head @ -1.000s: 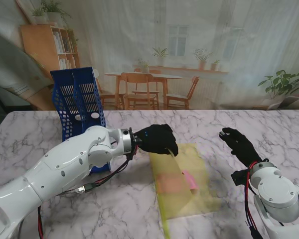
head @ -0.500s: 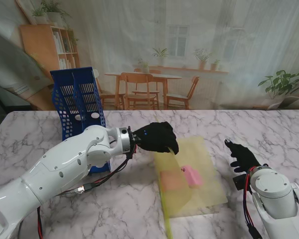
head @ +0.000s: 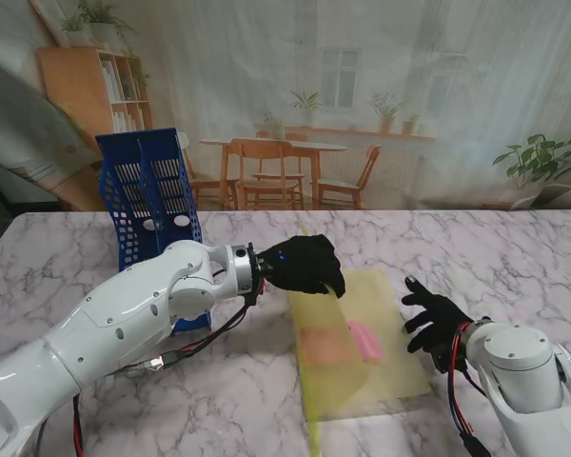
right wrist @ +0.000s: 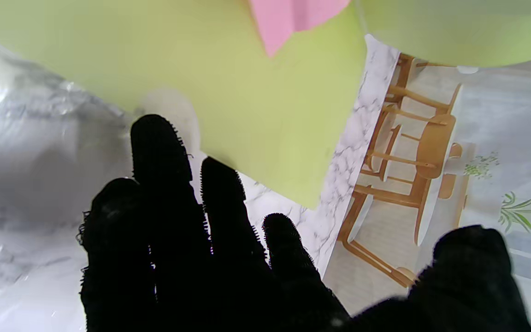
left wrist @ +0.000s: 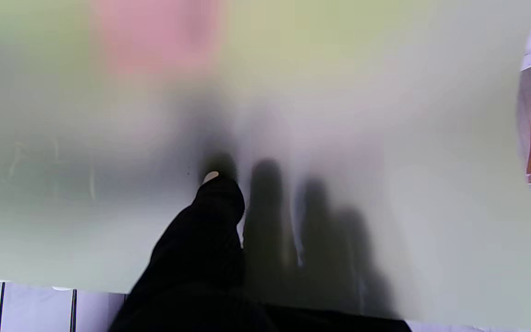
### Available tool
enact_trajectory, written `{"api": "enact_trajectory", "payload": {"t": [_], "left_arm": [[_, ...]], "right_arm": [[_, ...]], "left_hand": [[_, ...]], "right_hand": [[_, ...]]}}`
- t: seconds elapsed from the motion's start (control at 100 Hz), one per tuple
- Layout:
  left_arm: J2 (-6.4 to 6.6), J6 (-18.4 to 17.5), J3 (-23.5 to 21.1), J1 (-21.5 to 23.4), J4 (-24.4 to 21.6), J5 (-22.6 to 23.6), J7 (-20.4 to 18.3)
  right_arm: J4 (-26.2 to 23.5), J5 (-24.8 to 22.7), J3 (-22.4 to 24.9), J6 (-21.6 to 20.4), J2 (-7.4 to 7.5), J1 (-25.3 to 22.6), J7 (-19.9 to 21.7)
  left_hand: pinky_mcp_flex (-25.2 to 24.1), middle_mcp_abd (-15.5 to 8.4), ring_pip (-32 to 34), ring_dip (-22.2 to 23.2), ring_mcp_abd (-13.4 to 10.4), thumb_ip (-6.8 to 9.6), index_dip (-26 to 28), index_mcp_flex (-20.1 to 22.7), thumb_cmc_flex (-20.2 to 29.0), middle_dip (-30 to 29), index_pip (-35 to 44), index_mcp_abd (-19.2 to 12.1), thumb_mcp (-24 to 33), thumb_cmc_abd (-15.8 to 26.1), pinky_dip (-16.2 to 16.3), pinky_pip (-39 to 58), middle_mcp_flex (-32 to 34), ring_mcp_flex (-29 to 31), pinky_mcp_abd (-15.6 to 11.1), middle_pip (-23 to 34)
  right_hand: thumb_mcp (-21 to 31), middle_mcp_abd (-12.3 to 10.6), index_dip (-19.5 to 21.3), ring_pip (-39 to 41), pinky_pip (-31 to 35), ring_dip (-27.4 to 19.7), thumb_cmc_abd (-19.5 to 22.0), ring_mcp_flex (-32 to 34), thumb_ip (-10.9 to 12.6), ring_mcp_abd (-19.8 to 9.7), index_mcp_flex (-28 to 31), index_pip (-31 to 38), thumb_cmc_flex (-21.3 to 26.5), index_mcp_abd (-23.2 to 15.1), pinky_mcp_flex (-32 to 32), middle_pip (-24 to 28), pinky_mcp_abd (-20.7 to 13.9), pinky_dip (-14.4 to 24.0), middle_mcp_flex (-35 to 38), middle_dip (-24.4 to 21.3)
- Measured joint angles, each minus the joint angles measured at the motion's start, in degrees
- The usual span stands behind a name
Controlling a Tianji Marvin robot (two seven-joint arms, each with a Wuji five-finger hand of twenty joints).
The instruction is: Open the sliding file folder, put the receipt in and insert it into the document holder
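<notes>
The translucent yellow-green file folder (head: 385, 333) lies on the marble table with its top sheet lifted. My left hand (head: 303, 265) is shut on that sheet's far corner, thumb on one side and fingers (left wrist: 265, 207) showing as shadows through the plastic. The pink receipt (head: 364, 340) lies inside on the folder's lower sheet, also seen as the pink receipt (right wrist: 293, 18) in the right wrist view. My right hand (head: 434, 322) is open with fingers spread, just beside the folder's right edge (right wrist: 265, 175). The blue document holder (head: 150, 195) stands at the far left.
My left forearm (head: 162, 305) crosses in front of the document holder. A cable (head: 209, 338) hangs under that arm. The table's far edge (head: 457, 213) meets a printed backdrop of a room.
My right hand came in towards the folder and now sits at its right edge with fingers spread. The left hand kept its hold; the lifted sheet shifted slightly.
</notes>
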Motion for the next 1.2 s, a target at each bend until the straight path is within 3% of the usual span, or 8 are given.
{"api": "enact_trajectory", "payload": {"t": [0.19,0.35,0.43,0.58,0.67,0.84,1.01,1.2], "left_arm": [[-0.05,0.1,0.5,-0.3,0.1,-0.3,-0.2],[-0.29,0.3,2.5,-1.5,1.3,-1.2,-0.3],[-0.6,0.6,3.3,-2.0,2.0,-1.7,-0.3],[-1.32,1.1,5.6,-3.3,3.4,-3.1,-0.2],[-1.88,1.2,6.4,-3.8,4.2,-3.6,-0.1],[-2.83,2.3,8.2,-4.5,5.3,-4.9,0.3],[-4.11,3.1,11.3,-6.3,7.4,-6.6,0.0],[-5.75,4.2,14.1,-8.4,10.1,-8.5,-1.1]], "right_arm": [[-0.7,0.3,-0.7,-0.1,0.05,0.1,0.8],[-2.0,0.4,-0.6,-0.1,0.69,-0.4,4.3],[-2.8,0.4,-0.5,-0.2,0.9,-0.9,4.2],[-4.0,3.1,0.5,-0.1,0.76,-1.5,3.8],[-4.5,4.0,0.7,-0.5,0.58,-1.9,3.1],[-4.8,5.7,1.1,-3.6,0.54,-2.9,4.1],[-5.6,5.7,1.6,-6.0,0.84,-4.0,6.4],[-6.5,2.0,1.8,-8.8,1.73,-4.8,8.7]], "left_hand": [[0.0,0.0,0.0,0.0,0.0,0.0,0.0,0.0,0.0,0.0,0.0,0.0,0.0,0.0,0.0,0.0,0.0,0.0,0.0,0.0],[0.0,0.0,0.0,0.0,0.0,0.0,0.0,0.0,0.0,0.0,0.0,0.0,0.0,0.0,0.0,0.0,0.0,0.0,0.0,0.0],[0.0,0.0,0.0,0.0,0.0,0.0,0.0,0.0,0.0,0.0,0.0,0.0,0.0,0.0,0.0,0.0,0.0,0.0,0.0,0.0],[0.0,0.0,0.0,0.0,0.0,0.0,0.0,0.0,0.0,0.0,0.0,0.0,0.0,0.0,0.0,0.0,0.0,0.0,0.0,0.0],[0.0,0.0,0.0,0.0,0.0,0.0,0.0,0.0,0.0,0.0,0.0,0.0,0.0,0.0,0.0,0.0,0.0,0.0,0.0,0.0],[0.0,0.0,0.0,0.0,0.0,0.0,0.0,0.0,0.0,0.0,0.0,0.0,0.0,0.0,0.0,0.0,0.0,0.0,0.0,0.0],[0.0,0.0,0.0,0.0,0.0,0.0,-0.1,0.0,0.0,0.0,0.0,0.0,0.0,0.0,0.0,0.0,0.0,0.0,0.0,0.0],[0.0,0.0,0.0,0.0,0.0,-0.01,-0.9,0.0,0.0,0.0,0.0,0.0,0.0,0.0,0.0,0.0,0.0,0.0,0.0,0.0]], "right_hand": [[0.0,1.3,0.0,4.3,2.4,1.9,0.0,3.6,0.0,-0.2,2.6,3.7,-0.9,0.2,3.2,8.8,1.1,1.7,2.1,3.5],[0.0,0.6,1.3,8.4,1.6,3.5,0.7,-7.2,0.0,-1.0,12.1,8.1,-1.5,-1.8,-6.3,10.3,-2.1,1.8,-12.0,7.1],[0.0,-1.1,5.9,7.7,-1.1,3.4,0.7,-13.4,0.0,-1.2,15.4,10.8,-1.5,-2.6,-10.1,9.6,-3.4,1.6,-19.3,6.0],[0.0,-3.9,13.9,-12.7,-16.6,-5.1,0.7,-24.3,0.0,-3.2,16.5,12.0,-1.5,-3.1,-19.1,2.9,-3.2,-7.0,-24.7,0.7],[0.0,-4.2,14.4,-20.1,-23.4,-8.2,0.6,-26.9,0.0,-3.8,11.3,6.9,-1.5,-3.2,-22.2,-1.1,-2.5,-9.7,-26.4,-0.9],[0.0,-5.0,10.9,-24.2,-25.8,-9.4,-1.9,-26.8,0.0,-3.9,-2.5,-2.9,-1.5,-4.7,-22.1,-4.3,-2.0,-10.1,-30.4,-2.1],[0.1,-5.6,9.0,-24.8,-24.5,-9.4,-8.5,-21.9,0.0,-3.9,-5.5,-4.9,-1.4,-4.6,-19.3,-3.9,-1.8,-9.4,-30.4,-2.1],[0.1,-6.4,8.2,-24.5,-23.4,-8.9,-18.1,-20.2,0.0,-4.6,-5.8,-4.9,0.3,-4.5,-17.8,-2.3,-1.8,-8.9,-30.4,-1.4]]}}
